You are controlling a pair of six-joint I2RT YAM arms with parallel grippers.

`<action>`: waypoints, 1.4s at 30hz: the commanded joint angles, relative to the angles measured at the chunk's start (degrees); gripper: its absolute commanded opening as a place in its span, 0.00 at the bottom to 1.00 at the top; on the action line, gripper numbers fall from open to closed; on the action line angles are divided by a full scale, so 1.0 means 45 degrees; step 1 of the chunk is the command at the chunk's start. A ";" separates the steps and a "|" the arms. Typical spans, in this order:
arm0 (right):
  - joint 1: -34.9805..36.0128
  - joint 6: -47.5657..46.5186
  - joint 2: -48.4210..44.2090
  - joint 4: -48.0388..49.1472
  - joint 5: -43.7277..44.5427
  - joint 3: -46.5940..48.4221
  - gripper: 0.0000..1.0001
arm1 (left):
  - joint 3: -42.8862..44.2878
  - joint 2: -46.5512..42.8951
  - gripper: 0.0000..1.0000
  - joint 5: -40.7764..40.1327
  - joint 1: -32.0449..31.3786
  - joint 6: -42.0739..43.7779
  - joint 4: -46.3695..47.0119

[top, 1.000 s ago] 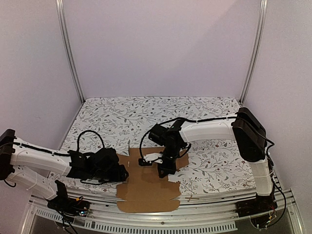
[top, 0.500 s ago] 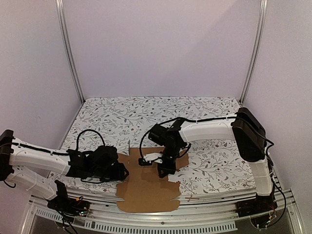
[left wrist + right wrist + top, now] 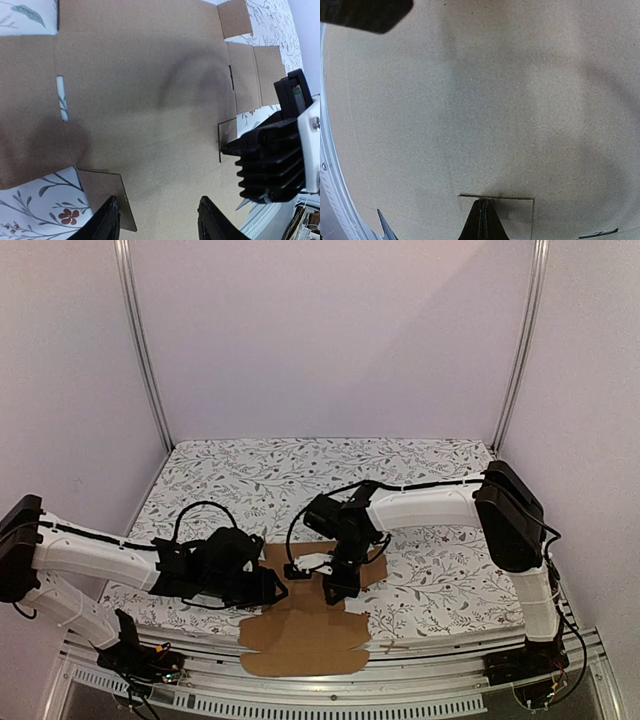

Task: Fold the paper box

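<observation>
The left gripper [image 3: 157,225] hangs just above the paper box [image 3: 145,100] with its jaws apart, the two dark fingers [image 3: 107,222] framing bare cardboard and nothing caught between them. It sits over the sheet's left part, close to a small side flap [image 3: 102,187] that juts from the sheet's edge. The right gripper [image 3: 482,222] is closed tight – its fingers meet in a single point that presses down on the box at the edge of a small rectangular cut tab [image 3: 512,210]. From the top view it stands over the sheet's right part, near the left gripper but apart from it. The box itself is an unfolded brown die-cut sheet lying flat, with a narrow slot [image 3: 61,97] cut through it and further flaps [image 3: 255,75] along the side where the right gripper stands. Around the sheet spreads the floral-patterned counter [image 3: 300,480] – the box lies at its near side, between the two arms, its nearest edge reaching the front rail [image 3: 440,652].
</observation>
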 commanded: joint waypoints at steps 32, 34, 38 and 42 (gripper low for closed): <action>-0.0576 0.0331 0.2703 -0.0597 0.2873 -0.0768 0.00 | 0.2273 0.4499 0.30 -0.1461 -0.0756 0.4699 -0.4521; -0.0555 0.0333 0.2749 -0.0647 0.2875 -0.0723 0.00 | 0.2286 0.4587 0.25 -0.1585 -0.0751 0.5060 -0.4520; -0.0580 0.0299 0.2840 -0.0681 0.2895 -0.0659 0.00 | 0.2387 0.4546 0.19 -0.1680 -0.0762 0.5498 -0.4635; -0.0565 0.0286 0.2836 -0.0712 0.2895 -0.0658 0.00 | 0.2499 0.4527 0.13 -0.1585 -0.0754 0.5648 -0.4853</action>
